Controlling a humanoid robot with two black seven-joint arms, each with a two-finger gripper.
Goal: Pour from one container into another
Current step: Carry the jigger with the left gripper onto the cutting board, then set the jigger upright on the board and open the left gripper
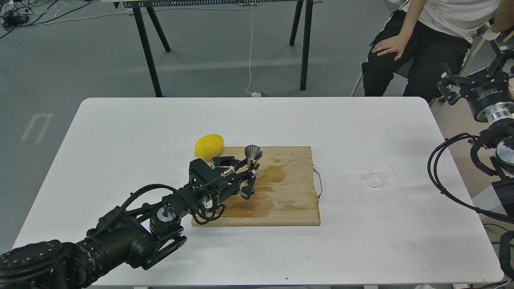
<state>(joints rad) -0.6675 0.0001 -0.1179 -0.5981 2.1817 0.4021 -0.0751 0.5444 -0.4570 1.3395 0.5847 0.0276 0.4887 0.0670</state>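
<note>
Head view: the clear glass cup [377, 175] is faint and hard to make out against the white bench [120, 128], lying well right of the wooden board [289, 200]. The right gripper [451, 86] sits at the frame's edge, off the bench; its jaws are spread. The left gripper [245, 176] reaches over the board, jaws spread, beside the upright steel jigger [253, 155]. A lemon [209, 145] touches the board's corner.

The steel jigger [253, 156] stands upright on the wet board; the clear glass cup [376, 176] sits well apart.
</note>
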